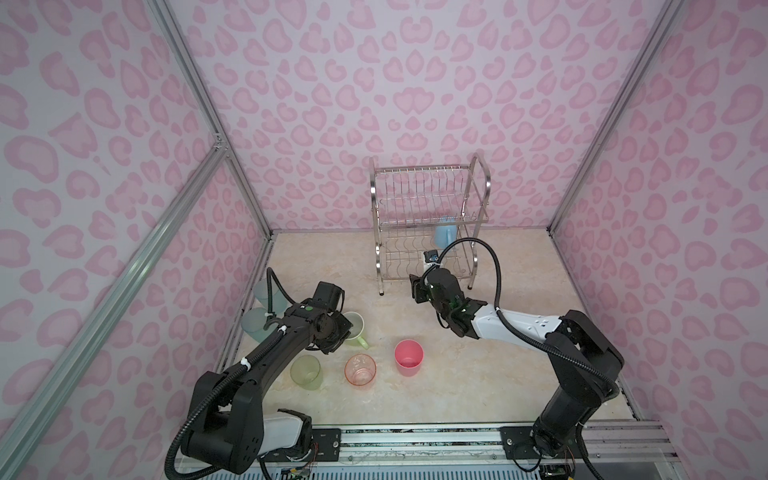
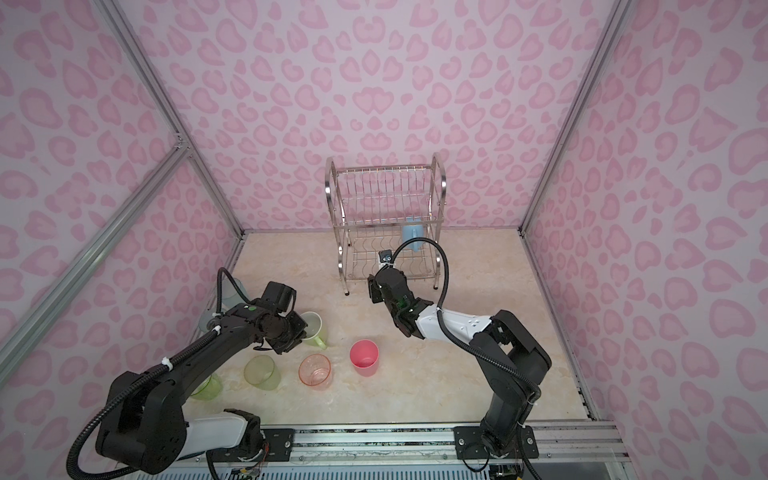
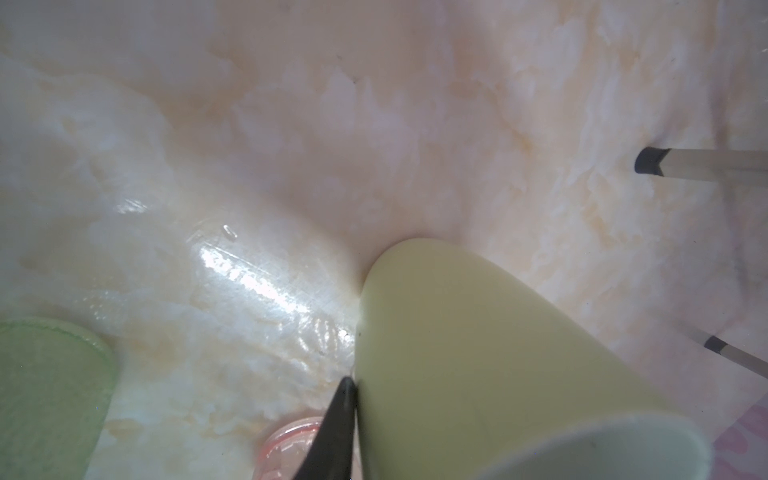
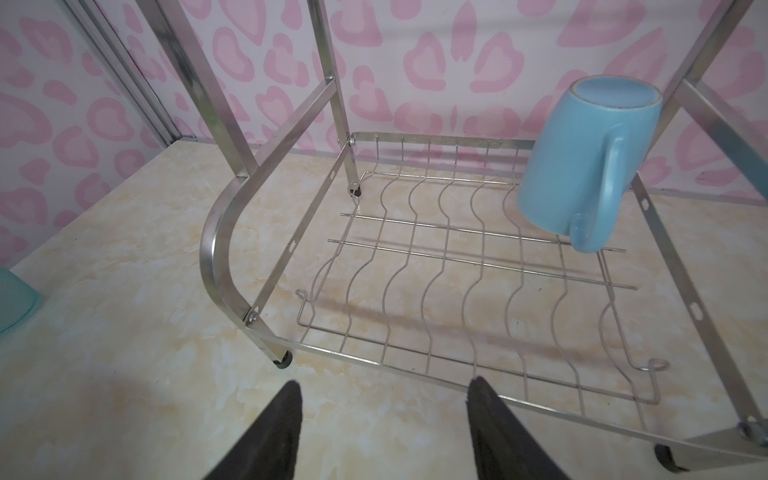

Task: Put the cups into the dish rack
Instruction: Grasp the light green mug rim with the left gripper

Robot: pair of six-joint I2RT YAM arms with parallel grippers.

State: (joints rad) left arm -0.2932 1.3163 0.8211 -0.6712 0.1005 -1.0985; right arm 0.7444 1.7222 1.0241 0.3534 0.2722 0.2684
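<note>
On a marbled worktop (image 1: 519,374) walled in pink-spotted paper, the left end effector (image 1: 348,331) is gripping the green mug (image 1: 358,326) at its rim, jaws narrow. In the left wrist view one black finger (image 3: 336,419) is pressing flat against the mug's outer wall, while its partner is hidden. The mug is standing upright at near left, base on the worktop.

The right end effector (image 4: 384,386) is hovering with jaws wide and nothing between them, just in front of the dish rack (image 1: 484,183), which is standing at far centre. A blue mug (image 4: 582,166) is resting upside down and tilted at the far right of the rack's lower tier, handle facing the near side.

Near centre, a pink tumbler (image 1: 409,357), an orange tumbler (image 1: 360,370) and a green tumbler (image 1: 306,372) are lining up left of one another. Two pale blue tumblers (image 1: 264,291) are sitting by the left wall, partly behind the left arm.
</note>
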